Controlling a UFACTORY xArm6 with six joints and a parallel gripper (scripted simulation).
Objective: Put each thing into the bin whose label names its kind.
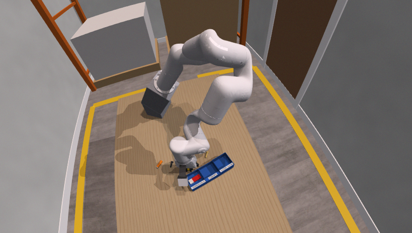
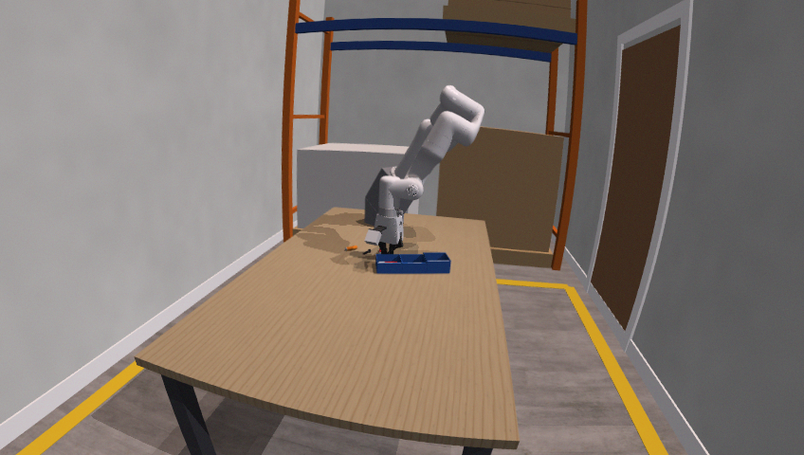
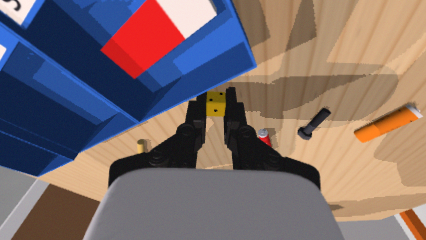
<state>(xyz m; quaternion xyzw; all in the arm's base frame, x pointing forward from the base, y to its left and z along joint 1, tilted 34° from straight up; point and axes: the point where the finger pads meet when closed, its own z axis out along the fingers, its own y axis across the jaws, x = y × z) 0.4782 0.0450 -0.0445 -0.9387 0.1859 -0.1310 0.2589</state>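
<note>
My gripper (image 1: 189, 169) (image 2: 389, 248) (image 3: 215, 99) is shut on a yellow die (image 3: 215, 106), low beside the long side of the joined blue bins (image 1: 219, 173) (image 2: 413, 268) (image 3: 235, 49). A red and white block (image 1: 196, 177) (image 3: 145, 41) lies in the end bin nearest the gripper. The middle label seems to read GAMES, the far one NUTS+BOLTS; the near one is hard to read. On the table lie a black bolt (image 1: 171, 163) (image 3: 314, 124), an orange cylinder (image 1: 159, 164) (image 2: 352, 247) (image 3: 387, 124), a small brass piece (image 1: 206, 154) (image 3: 141, 146) and a red cylinder (image 3: 264, 137), partly hidden by the gripper.
The bin wall is very close to one finger. The red cylinder lies close to the other finger's linkage, with the bolt and orange cylinder farther out. The brass piece lies on the arm's base side of the bins. The wooden table (image 1: 202, 213) (image 2: 338, 337) carries everything.
</note>
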